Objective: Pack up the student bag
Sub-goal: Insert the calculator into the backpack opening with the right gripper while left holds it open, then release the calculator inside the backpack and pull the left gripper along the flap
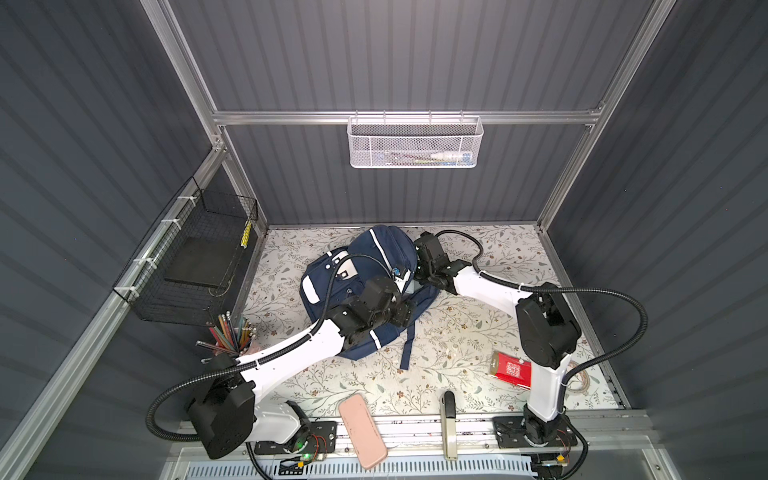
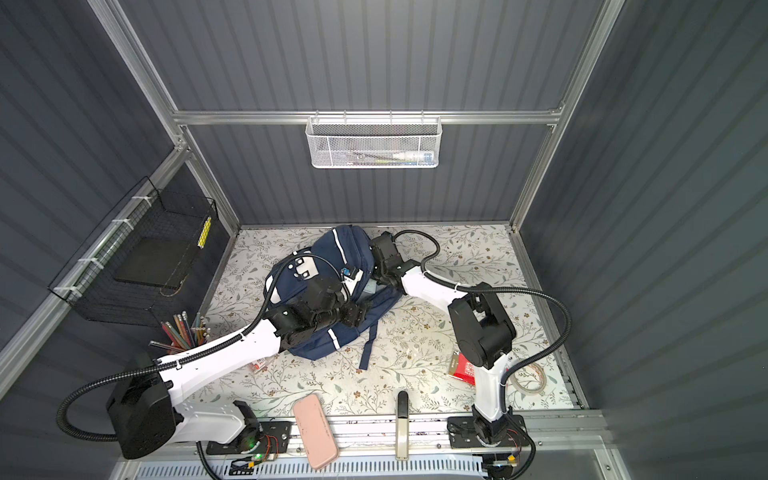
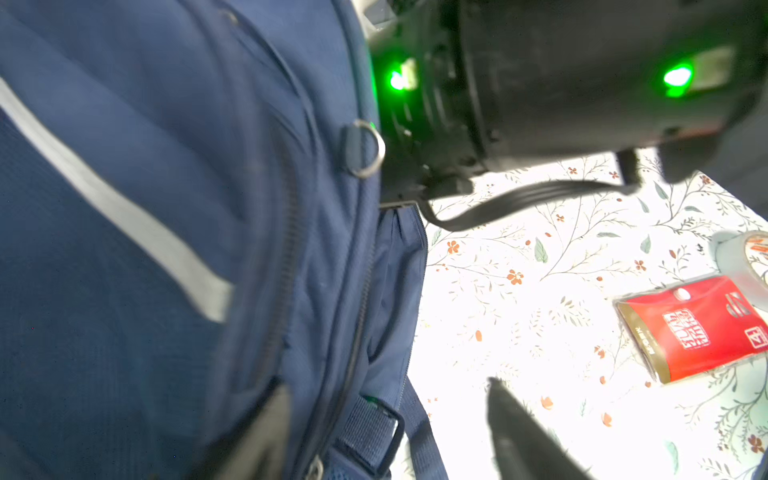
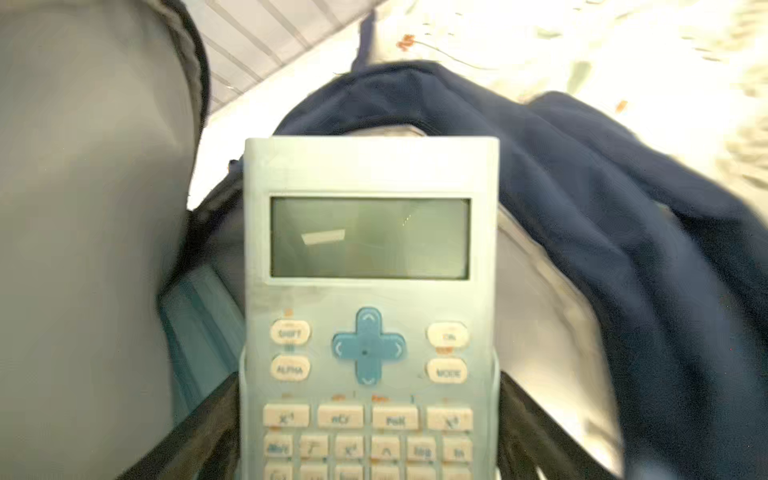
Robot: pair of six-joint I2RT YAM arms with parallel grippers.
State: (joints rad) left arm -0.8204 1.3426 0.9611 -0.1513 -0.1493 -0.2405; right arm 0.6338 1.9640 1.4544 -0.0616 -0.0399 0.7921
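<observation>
Lying mid-rear on the floral desk point(image 1: 457, 332), the large navy fabric student bag point(image 1: 397, 249) opens just ahead of the right pincer point(image 4: 369, 380), which is clamped on a light blue calculator point(image 4: 370, 237) pointing lengthwise into it; the left pincer point(image 3: 388, 386) stands apart, astride the bag's zip edge

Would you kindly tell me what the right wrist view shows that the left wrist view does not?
Only the right wrist view shows the light blue calculator, its screen and keys facing the camera. Only the left wrist view shows the red packet, the tape roll and a metal ring. Both show the student bag and the floral tabletop.
</observation>
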